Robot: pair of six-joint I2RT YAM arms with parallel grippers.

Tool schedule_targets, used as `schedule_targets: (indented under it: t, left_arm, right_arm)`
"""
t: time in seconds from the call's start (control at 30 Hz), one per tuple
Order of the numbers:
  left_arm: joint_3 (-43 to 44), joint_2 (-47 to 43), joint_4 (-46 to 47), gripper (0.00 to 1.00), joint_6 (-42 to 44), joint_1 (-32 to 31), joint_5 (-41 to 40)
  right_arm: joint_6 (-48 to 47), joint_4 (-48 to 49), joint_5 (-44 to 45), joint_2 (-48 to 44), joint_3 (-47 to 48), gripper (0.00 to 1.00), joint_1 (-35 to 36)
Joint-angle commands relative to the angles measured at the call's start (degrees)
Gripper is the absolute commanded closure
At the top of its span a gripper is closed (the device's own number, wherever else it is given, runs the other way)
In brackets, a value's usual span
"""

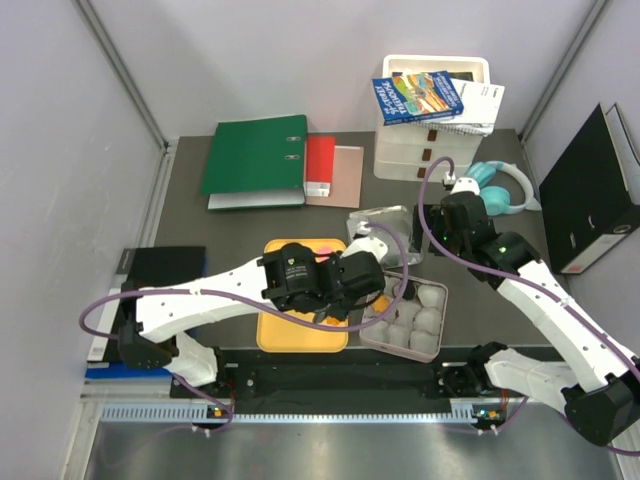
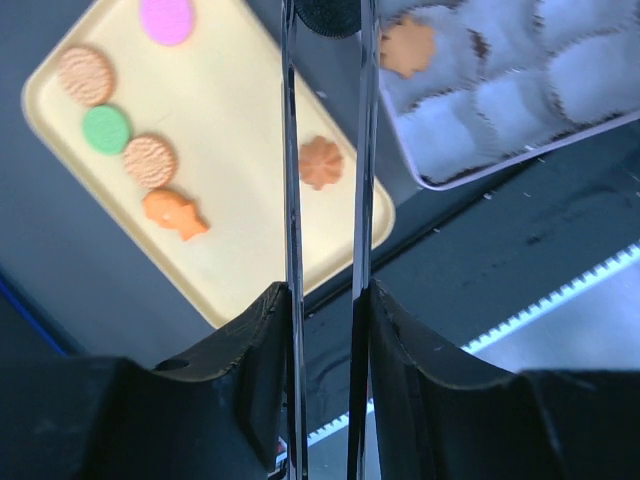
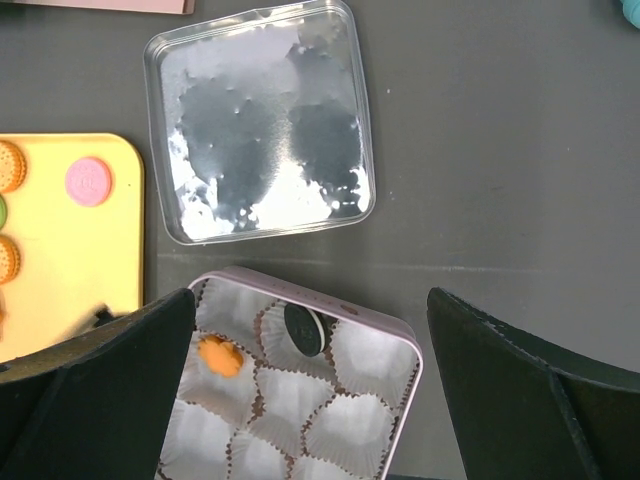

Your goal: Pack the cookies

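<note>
We count nine cookies (image 2: 150, 160). By kind there are one pink cookie (image 2: 165, 18), one green cookie (image 2: 105, 128), two black cookies (image 3: 303, 328), one orange fish cookie (image 2: 175, 213), two round tan cookies (image 2: 85, 75) and two orange flower cookies (image 2: 321, 162). Six lie on the one yellow tray (image 2: 250, 230), one is in our left gripper, and two sit in the one tin (image 3: 300, 293). Its paper cups (image 3: 350, 430) look like nine, in three rows of three, though the last row is cut off. On the worktop (image 1: 250, 225) we also count one clear lid (image 3: 260, 120), two binders, one green binder (image 1: 255, 155) and one black binder (image 1: 590, 190), one drawer unit (image 1: 405, 160) with three drawers, one blue book (image 1: 418, 97) and one pair of headphones (image 1: 495, 185).
</note>
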Motion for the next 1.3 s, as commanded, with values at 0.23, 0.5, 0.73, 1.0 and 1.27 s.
schedule_targets:
  t: [0.23, 0.5, 0.73, 1.0, 1.27]
  left_arm:
    - [4.84, 5.25, 6.52, 0.81, 9.91, -5.03, 7.92]
    - [4.84, 6.75, 8.28, 0.79, 13.17, -4.95, 9.77]
    - [4.57, 8.59, 9.95, 0.74, 15.01, -4.95, 9.42]
    - [3.78, 9.03, 10.92, 0.59, 15.1, -5.03, 8.45]
    - [3.7, 9.21, 11.01, 0.47, 13.96, -5.03, 6.96]
  right_arm:
    - [-0.19, -0.25, 2.05, -1.31, 3.39, 0.01, 0.45]
    - [-0.1, -0.87, 2.58, -2.1, 3.22, 0.01, 0.37]
    - [-0.1, -1.4, 2.93, -2.89, 3.13, 0.01, 0.45]
    - [-0.02, -1.75, 3.37, -3.68, 2.61, 0.01, 0.45]
    - [-0.28, -1.48, 3.28, -3.68, 2.52, 0.01, 0.45]
